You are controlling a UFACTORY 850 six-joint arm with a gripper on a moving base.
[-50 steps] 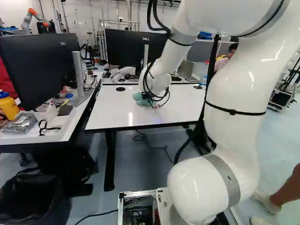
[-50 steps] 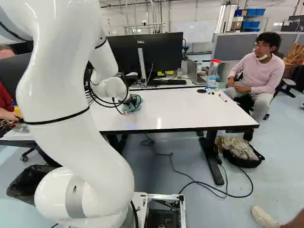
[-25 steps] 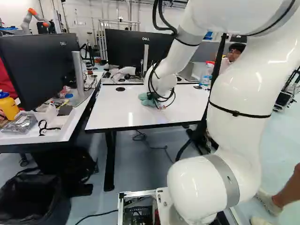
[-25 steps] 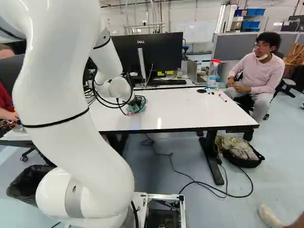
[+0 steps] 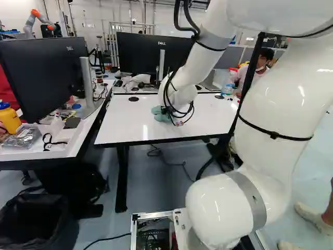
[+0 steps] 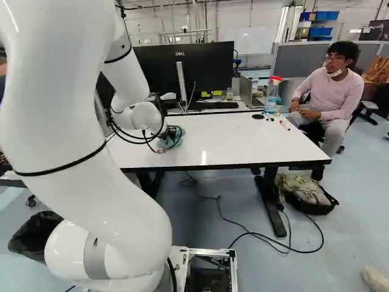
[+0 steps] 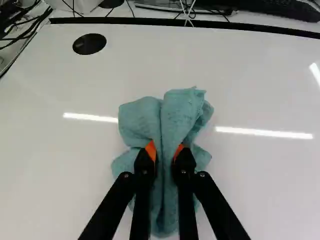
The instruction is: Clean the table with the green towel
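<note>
The green towel (image 7: 182,112) is bunched in the pincer (image 7: 165,150), its cloth pinched between the two orange pads (image 7: 151,150) and fanning out ahead of and beside them. It appears to rest on the white desk (image 6: 243,146), left of the middle in the right base view, with the round black cap (image 7: 89,44) farther on, near the far edge.

I judge the wiping to be in hand: the cloth is picked up and laid to the top. How much has been covered I cannot tell, as nothing on the glossy surface sets wiped from unwiped. What seems left is the rest of the strokes, then letting go of the cloth.

Toward the right of the right base view, markers (image 6: 284,125) lie on the desk, and a spray bottle (image 6: 273,94) stands by its far edge. Passes there would need to go around them, or they could be knocked or rolled.
</note>
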